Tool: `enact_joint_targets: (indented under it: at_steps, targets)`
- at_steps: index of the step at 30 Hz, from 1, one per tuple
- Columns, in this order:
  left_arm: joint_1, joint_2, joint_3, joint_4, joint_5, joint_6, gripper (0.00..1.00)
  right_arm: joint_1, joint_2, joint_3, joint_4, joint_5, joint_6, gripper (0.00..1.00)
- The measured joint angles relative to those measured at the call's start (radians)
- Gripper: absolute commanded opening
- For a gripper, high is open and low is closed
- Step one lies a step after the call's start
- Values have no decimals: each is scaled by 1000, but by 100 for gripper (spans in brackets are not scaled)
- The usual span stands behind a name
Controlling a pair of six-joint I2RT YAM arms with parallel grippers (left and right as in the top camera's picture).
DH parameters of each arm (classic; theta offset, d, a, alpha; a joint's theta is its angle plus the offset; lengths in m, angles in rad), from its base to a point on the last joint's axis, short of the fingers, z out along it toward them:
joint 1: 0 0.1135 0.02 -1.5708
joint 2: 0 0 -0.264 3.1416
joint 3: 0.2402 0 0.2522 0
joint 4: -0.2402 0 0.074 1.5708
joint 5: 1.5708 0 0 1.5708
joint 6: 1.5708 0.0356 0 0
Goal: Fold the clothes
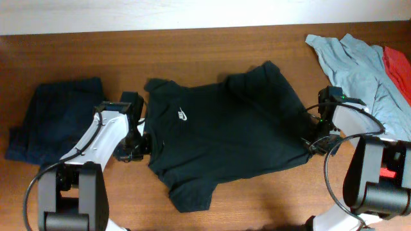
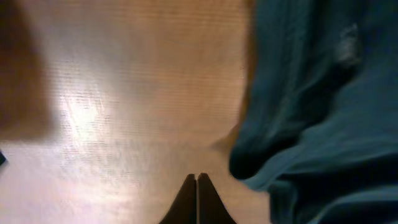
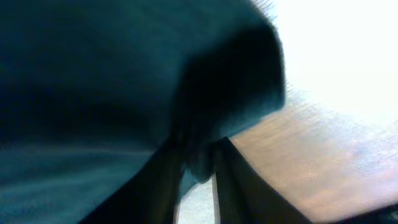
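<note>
The black T-shirt (image 1: 225, 128) lies spread on the wooden table with its white swoosh logo (image 1: 182, 115) facing up; one sleeve points toward the front edge. My left gripper (image 1: 136, 151) is shut and empty, its tips (image 2: 197, 177) on bare wood just beside the shirt's left edge (image 2: 311, 124). My right gripper (image 1: 314, 144) is at the shirt's right edge. In the right wrist view its fingers (image 3: 199, 158) are closed on a fold of the dark fabric (image 3: 124, 81).
A folded dark navy garment (image 1: 58, 115) lies at the left of the table. A light grey-blue shirt (image 1: 353, 61) and a red item (image 1: 398, 67) lie at the back right. The table's far edge meets a white wall.
</note>
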Motion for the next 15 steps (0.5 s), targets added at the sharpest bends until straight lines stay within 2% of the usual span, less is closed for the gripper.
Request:
enact_joint_targets:
  at_steps: [1,3,5,8,10,11,12,15]
  targets:
    - [0,-9,18,15,6,10,30,0,-27,-3,5,-22,-1,61]
    - [0,-34,60,75,24,37,47,0,-93,-4,6,-47,-6,67]
    - [0,-61,90,177,52,71,52,0,-172,-4,10,-63,9,70]
    - [0,-73,109,340,137,130,52,0,-294,-3,42,-79,41,69]
    - [0,-60,111,415,200,156,51,0,-319,-3,114,-98,33,51]
    - [0,-48,111,441,224,167,51,0,-321,-3,171,-131,1,47]
    - [-1,-34,111,450,237,176,50,0,-319,-4,234,-176,-39,38]
    - [-10,36,113,465,262,216,49,1,-304,-3,377,-309,-127,21]
